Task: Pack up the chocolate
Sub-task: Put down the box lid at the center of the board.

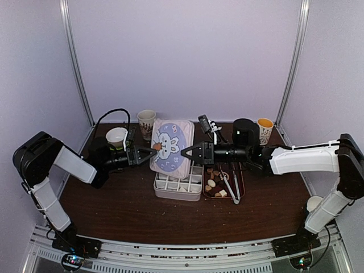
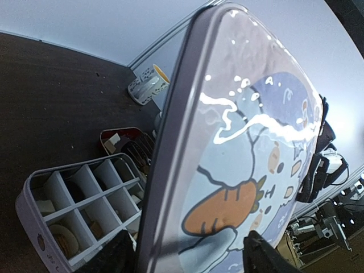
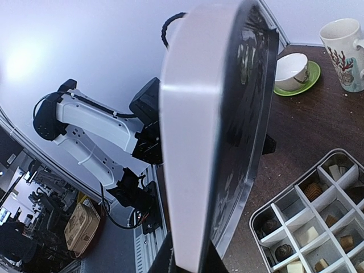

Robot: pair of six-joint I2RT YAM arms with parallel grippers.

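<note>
On brown table (image 1: 114, 199): 1 bunny-print lid (image 1: 170, 145), tilted over 1 divided box (image 1: 177, 186), right edge pinched tight by right gripper (image 1: 185, 152), left gripper (image 1: 152, 152) spread wide astride left edge. 1 red tray (image 1: 243, 182) beside box. Chocolate (image 1: 213, 183) in tray and several box cells.

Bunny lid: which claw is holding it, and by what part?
The right claw is shut on the right edge of the lid, holding it up tilted. The left claw straddles the left edge, jaws open, not gripping.
</note>
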